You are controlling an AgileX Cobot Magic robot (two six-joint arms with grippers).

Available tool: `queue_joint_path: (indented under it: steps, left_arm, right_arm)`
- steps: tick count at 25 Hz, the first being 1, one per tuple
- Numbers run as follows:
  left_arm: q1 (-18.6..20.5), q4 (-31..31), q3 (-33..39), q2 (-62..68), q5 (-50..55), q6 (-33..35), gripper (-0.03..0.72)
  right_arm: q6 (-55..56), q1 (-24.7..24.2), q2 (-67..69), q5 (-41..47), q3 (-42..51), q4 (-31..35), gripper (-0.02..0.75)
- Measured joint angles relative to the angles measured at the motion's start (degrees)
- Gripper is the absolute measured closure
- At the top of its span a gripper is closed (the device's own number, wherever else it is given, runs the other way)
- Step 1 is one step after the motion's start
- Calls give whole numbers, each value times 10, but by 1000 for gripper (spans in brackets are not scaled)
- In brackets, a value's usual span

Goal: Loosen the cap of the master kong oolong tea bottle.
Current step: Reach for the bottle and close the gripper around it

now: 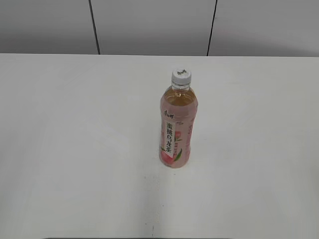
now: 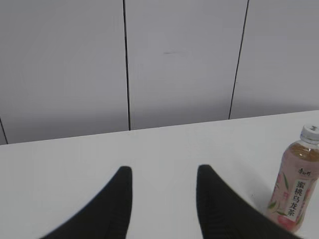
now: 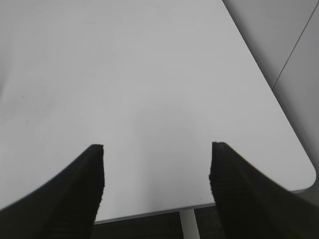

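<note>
the master kong oolong tea bottle [image 1: 176, 124] stands upright on the white table [image 1: 75, 149], its white cap [image 1: 181, 75] screwed on. the left gripper [image 2: 162, 172] is spread and empty, the bottle off to its right beyond the fingertips. the right gripper [image 3: 157, 147] is also spread wide, holding nothing, over the table's edge.

The master kong oolong tea bottle [image 1: 176, 127] stands upright and alone on the white table [image 1: 75, 149], and it is the only obstacle there. All its sides are free, and so is the cap [image 1: 181, 76] from above. Behind the table the grey panel wall [image 1: 149, 25] closes the far side. Between the spread fingers of the left gripper [image 2: 162, 199] and of the right gripper [image 3: 157, 172] nothing stands.
</note>
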Motion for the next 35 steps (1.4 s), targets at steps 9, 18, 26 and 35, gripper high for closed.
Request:
queue_joint_path:
  steps: [9,18,26,35]
  left_arm:
    - [0,-92,114,91,-206,57,284]
    - [-10,-111,165,269,-391,126,281]
    - [-93,-83,171,506,-598,127,281]
    - [-163,113,171,763,-846,-78,281]
  right_arm:
    - [0,0,0,0,0,0,233]
    - [0,0,0,0,0,0,233]
    - [0,0,0,0,0,0,233]
    - [0,0,0,0,0,0,233]
